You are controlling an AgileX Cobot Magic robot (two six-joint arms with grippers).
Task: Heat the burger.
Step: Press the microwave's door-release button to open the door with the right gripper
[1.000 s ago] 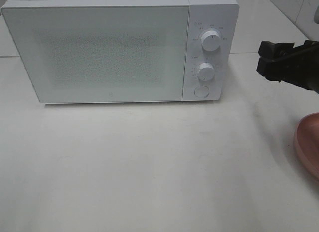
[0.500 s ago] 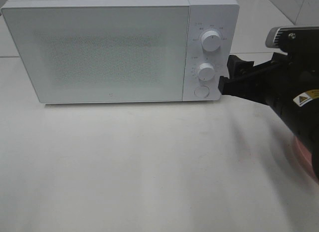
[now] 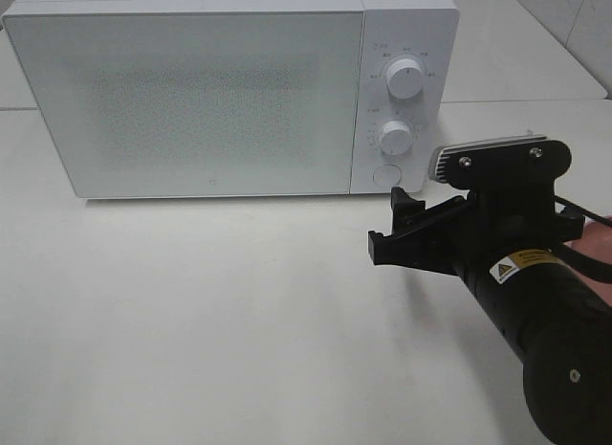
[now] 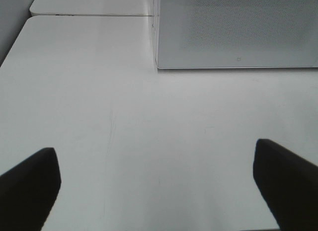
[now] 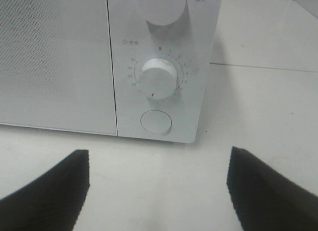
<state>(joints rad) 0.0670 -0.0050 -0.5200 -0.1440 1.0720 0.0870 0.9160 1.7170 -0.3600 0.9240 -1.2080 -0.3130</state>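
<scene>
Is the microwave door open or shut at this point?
Shut. The microwave door lies flush with the control panel, no gap showing.

We see white table [image 3: 191, 311], matte, evenly lit, shadows soft. Seam [image 4: 94, 15] parts it from second table [image 4: 89, 2] behind. Far right, pale wall [image 3: 585, 12], possibly tiled.
</scene>
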